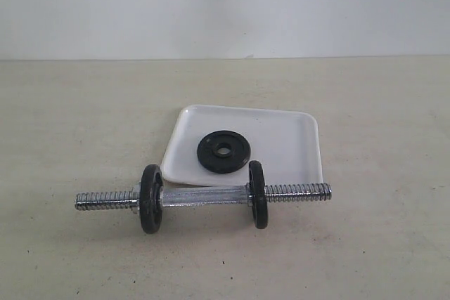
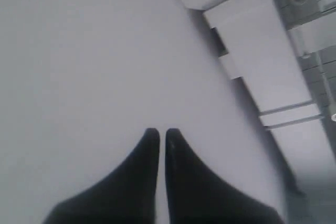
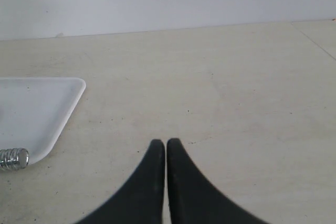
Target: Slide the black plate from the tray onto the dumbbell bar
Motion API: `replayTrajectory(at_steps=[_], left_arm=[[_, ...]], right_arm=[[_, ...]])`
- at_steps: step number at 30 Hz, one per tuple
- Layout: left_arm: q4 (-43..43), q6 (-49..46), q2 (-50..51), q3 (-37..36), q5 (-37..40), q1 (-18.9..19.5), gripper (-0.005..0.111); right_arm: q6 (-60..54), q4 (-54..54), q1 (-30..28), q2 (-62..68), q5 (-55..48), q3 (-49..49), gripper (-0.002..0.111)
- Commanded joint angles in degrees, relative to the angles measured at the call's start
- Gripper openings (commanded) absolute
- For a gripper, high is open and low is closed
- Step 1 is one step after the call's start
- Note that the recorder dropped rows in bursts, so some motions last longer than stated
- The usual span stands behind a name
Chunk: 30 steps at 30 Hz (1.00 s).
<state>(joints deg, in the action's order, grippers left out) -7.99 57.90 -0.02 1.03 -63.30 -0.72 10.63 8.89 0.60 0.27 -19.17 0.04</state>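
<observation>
I am looking at a pale table [image 1: 84, 117] that is filling most of the exterior view. The white tray [image 1: 281, 131] is sitting near its middle, turned a little askew. The bar [image 1: 204, 195] is lying on the table along the tray's near edge, with its threaded ends sticking out to both sides. It is already carrying two black discs standing on edge, one toward the left [image 1: 150, 199] and one toward the right [image 1: 259, 194]. The right one is overlapping the tray's rim from this angle. The black plate [image 1: 209, 151] is lying flat on the tray, in its near left part, just behind the bar and apart from it.

The left gripper [image 2: 161, 136] is pointing up toward the pale ceiling with its fingers pressed together and nothing between them. The right gripper [image 3: 165, 145] is hanging over bare table with its fingers together too, empty. In its view, a tray corner [image 3: 37, 108] and one threaded bar tip [image 3: 13, 158] are showing well off to the side.
</observation>
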Motion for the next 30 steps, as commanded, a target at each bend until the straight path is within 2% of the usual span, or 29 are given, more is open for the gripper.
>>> replayTrajectory(at_steps=[1,9,30], left_arm=[[-2.09,6.61,0.02,0.46,-6.66,-0.46,0.004],[-1.94,13.45,0.02,0.46,-6.66,-0.46,0.004],[-1.94,13.69,0.02,0.46,-6.66,-0.46,0.004]], right_arm=[[-0.25,0.14,0.08,-0.27,0.22,-0.04,0.0],[-0.25,0.26,0.08,-0.27,0.22,-0.04,0.0],[-0.25,0.26,0.08,-0.27,0.22,-0.04,0.0]])
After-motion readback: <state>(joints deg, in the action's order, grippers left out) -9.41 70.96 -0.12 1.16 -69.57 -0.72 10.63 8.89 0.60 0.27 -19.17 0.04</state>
